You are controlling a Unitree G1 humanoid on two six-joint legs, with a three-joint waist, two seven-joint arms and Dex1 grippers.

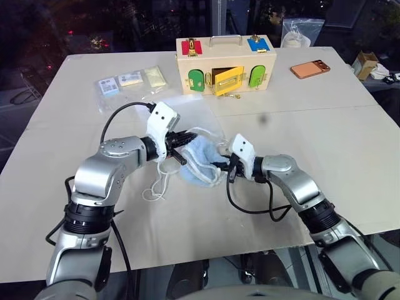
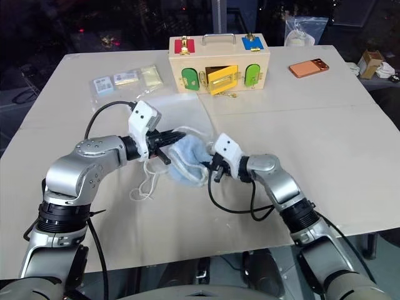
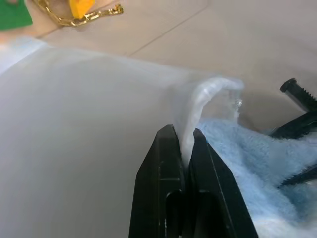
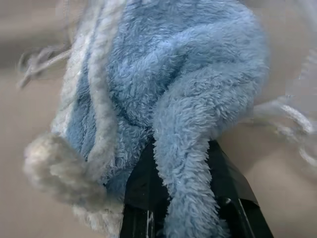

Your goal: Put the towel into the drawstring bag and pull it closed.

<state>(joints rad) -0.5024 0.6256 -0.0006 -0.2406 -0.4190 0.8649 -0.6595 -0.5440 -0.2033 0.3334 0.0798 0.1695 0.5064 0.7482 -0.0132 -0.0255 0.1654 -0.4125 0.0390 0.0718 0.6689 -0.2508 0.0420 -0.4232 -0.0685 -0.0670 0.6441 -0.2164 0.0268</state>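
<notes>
L gripper [image 3: 184, 141] is clamped tight on the rim of the bag [image 1: 200, 125], holding the mouth up off the table [image 1: 312, 144]. The sheer mesh fans out behind it toward the latch box [image 1: 226, 64]. R gripper [image 1: 225, 170] is pinched on the towel [image 1: 199, 161]; the wrist view has a thick blue fold running right down between the black fingers.

Key relation: the towel hangs just beside the L gripper, on its R side, bunched against the bag's lifted edge. How much is already past the rim I can't tell; looks mostly outside. The bag's long axis runs away from the robot, mouth facing back toward both grippers, so the towel likely needs pushing fwd and a bit L, into the opening. R arm is the carrier, L is just the holder.

Cords [image 1: 156, 186] dangle in loops below the L gripper, resting on the table, not yet pulled. Closing looks a way off.
</notes>
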